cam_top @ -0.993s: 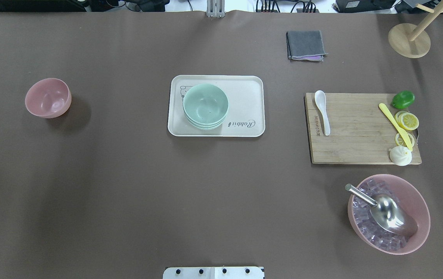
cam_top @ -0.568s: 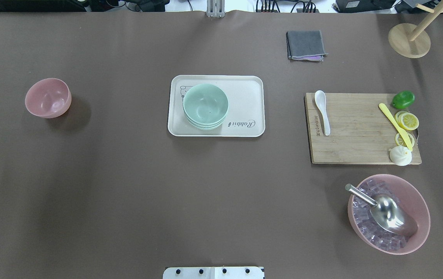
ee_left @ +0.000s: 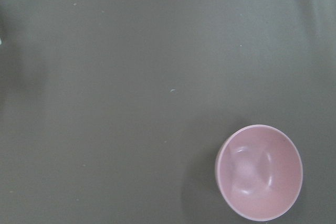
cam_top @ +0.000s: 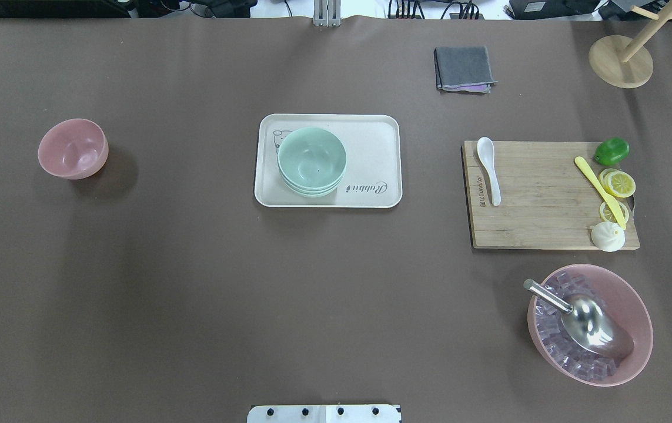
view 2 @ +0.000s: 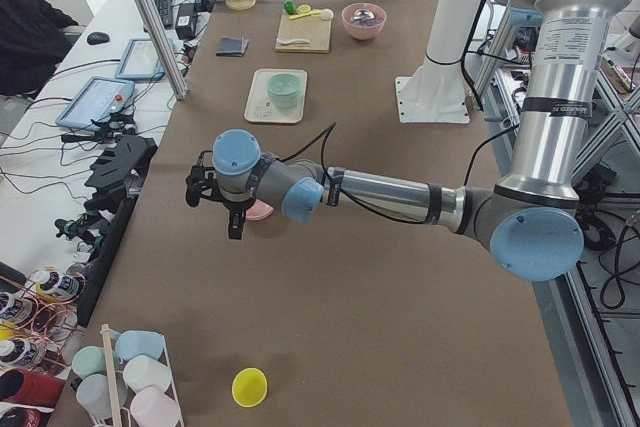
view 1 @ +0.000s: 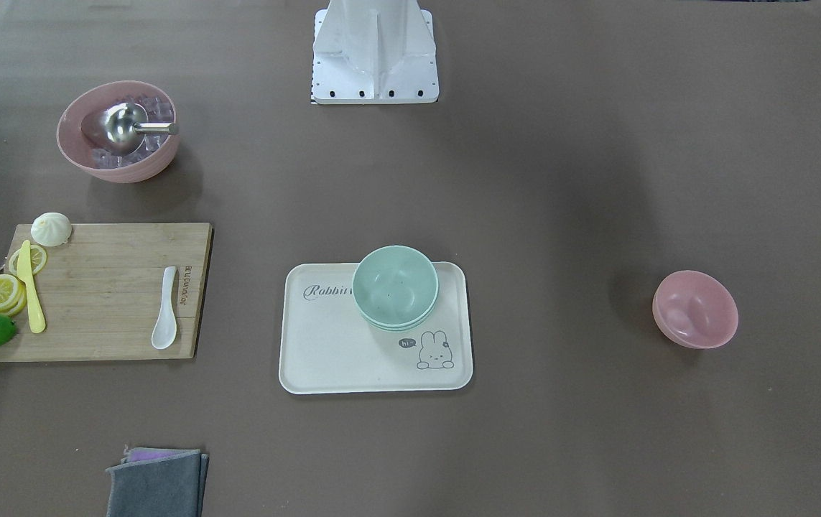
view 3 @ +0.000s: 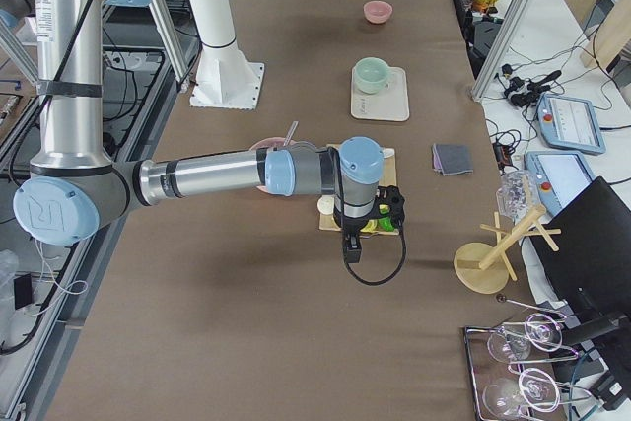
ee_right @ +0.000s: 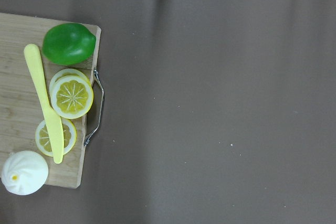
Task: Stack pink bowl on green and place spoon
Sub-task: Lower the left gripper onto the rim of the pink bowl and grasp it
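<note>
The small pink bowl (cam_top: 72, 148) stands alone on the brown table at the left, and shows low right in the left wrist view (ee_left: 259, 172). The green bowls (cam_top: 311, 160) sit nested on the white tray (cam_top: 371, 141) at mid-table. The white spoon (cam_top: 488, 167) lies on the left end of the wooden cutting board (cam_top: 547, 200). My left gripper (view 2: 213, 209) hovers above the table beside the pink bowl; I cannot tell its state. My right gripper (view 3: 375, 214) hovers over the board's far end, away from the spoon; I cannot tell its state.
A large pink bowl (cam_top: 641, 317) with ice cubes and a steel scoop stands at the front right. A yellow knife (cam_top: 600, 191), lemon slices, a lime (cam_top: 611, 151) and a bun (cam_top: 607, 236) lie on the board. A grey cloth (cam_top: 464, 69) and wooden stand (cam_top: 621, 61) are at the back.
</note>
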Available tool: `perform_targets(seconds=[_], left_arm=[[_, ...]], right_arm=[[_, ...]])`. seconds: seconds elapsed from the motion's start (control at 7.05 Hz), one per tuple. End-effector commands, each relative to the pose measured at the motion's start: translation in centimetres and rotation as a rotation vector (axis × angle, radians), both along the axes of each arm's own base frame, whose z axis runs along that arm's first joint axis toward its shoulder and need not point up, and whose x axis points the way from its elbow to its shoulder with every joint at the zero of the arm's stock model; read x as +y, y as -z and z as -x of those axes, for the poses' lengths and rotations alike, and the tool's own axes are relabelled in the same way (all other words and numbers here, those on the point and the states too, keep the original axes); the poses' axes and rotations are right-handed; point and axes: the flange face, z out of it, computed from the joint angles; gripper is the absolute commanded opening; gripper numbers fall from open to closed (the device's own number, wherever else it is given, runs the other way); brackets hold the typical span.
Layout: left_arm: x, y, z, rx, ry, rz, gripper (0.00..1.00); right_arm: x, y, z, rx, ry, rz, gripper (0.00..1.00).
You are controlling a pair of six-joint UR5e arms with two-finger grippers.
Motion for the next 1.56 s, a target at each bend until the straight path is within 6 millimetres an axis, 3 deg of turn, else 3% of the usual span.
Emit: perform_targets(seconds=[0.0,0.14,0.43,0.57,0.71,0.85,1.28,1.42], left_arm=[[-0.9,-4.8,-8.0,-0.063,0.006,-0.038,0.97],[-1.0,-5.6,-11.4,-0.041,0.018,-0.030,0.97],[-0.3,-6.3,-16.1,-0.079,-0.004,-0.027,0.97],[-0.3,-6.5,-16.2,-0.083,-0.002,-0.025,0.81],[-0.3,-6.4,-16.2,-0.080,-0.007,-0.022,0.28],[-0.1,-5.9,-16.2,-0.071,-0.011,-0.031,0.00],[0.4,-5.3,-16.3,0.001,-0.072,0.010,0.00],[0.2,-4.7,-15.6,0.020,-0.073,0.017,0.00]], right_arm=[[0.0,0.1,0.0,0.000,0.000,-0.002,1.00],[0.0,0.0,0.0,0.000,0.000,0.000,1.00],[0.0,-0.1,0.0,0.000,0.000,0.001,1.00],[0.0,-0.1,0.0,0.000,0.000,0.001,1.00],[0.0,-0.1,0.0,0.000,0.000,0.001,1.00],[0.0,0.0,0.0,0.000,0.000,0.000,1.00],[-0.1,0.0,0.1,0.001,0.002,-0.002,1.00],[-0.9,1.0,0.1,-0.003,0.000,-0.019,1.00]])
